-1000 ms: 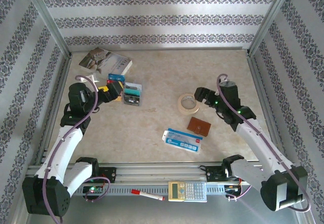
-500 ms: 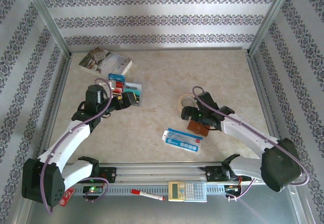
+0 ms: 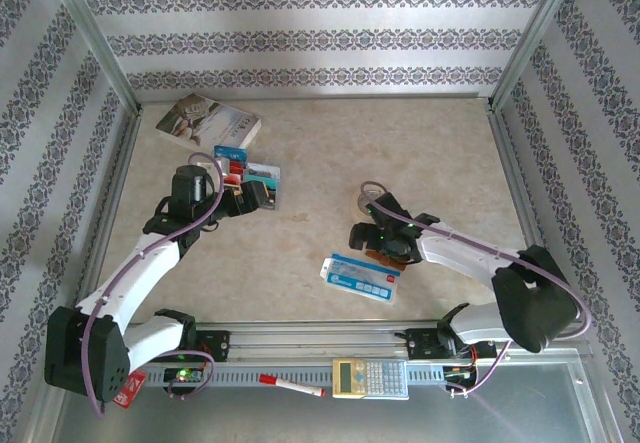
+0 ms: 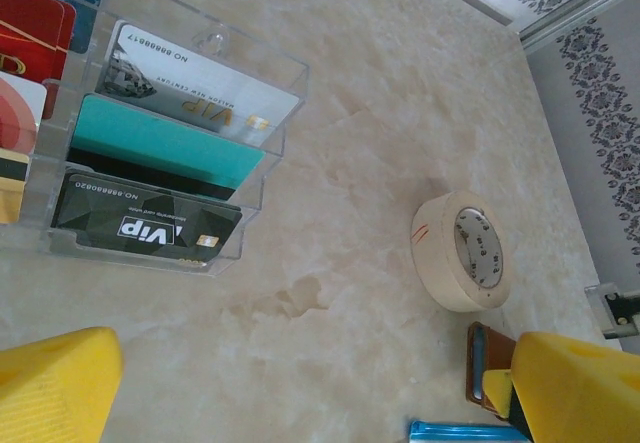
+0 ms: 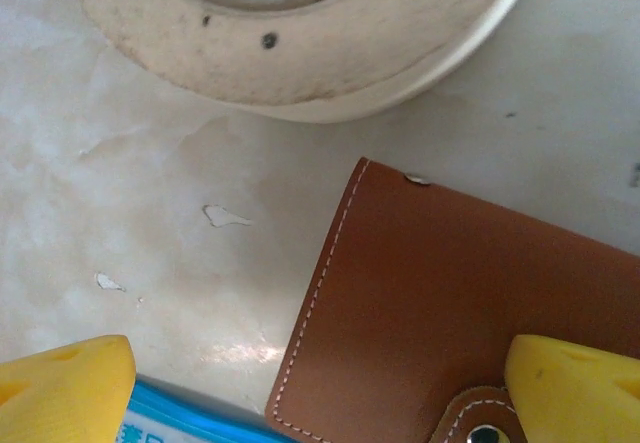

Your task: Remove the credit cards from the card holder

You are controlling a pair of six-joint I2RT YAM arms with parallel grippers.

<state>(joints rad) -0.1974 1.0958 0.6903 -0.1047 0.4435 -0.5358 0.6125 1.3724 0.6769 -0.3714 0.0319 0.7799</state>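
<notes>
1. The left gripper (image 4: 315, 388) is spread fully open and has hold of nothing. It hangs over the near part of a clear plastic rack (image 4: 285, 113) on the left side.
2. Credit cards (image 4: 165, 148) stand in the tiers of that rack: a white one, a teal one and a black one on its right side, and red ones to their left.
3. The right gripper (image 5: 320, 388) is also spread wide with nothing between its fingers. It sits low over the card holder (image 5: 470, 303), with one yellow fingertip (image 5: 575, 383) above the leather and the other off its edge. I cannot tell whether either one touches.
4. The card holder lies closed and flat, right of centre in the near half of the table, with a snap tab at its edge.
5. A roll of masking tape (image 4: 462, 251) lies just beyond the holder.
6. A blue-and-white packet (image 3: 362, 276) lies just to its near left.
7. A paperback book (image 3: 208, 120) rests in the far left corner.
8. A calculator (image 3: 370, 376) sits on the near rail.
</notes>
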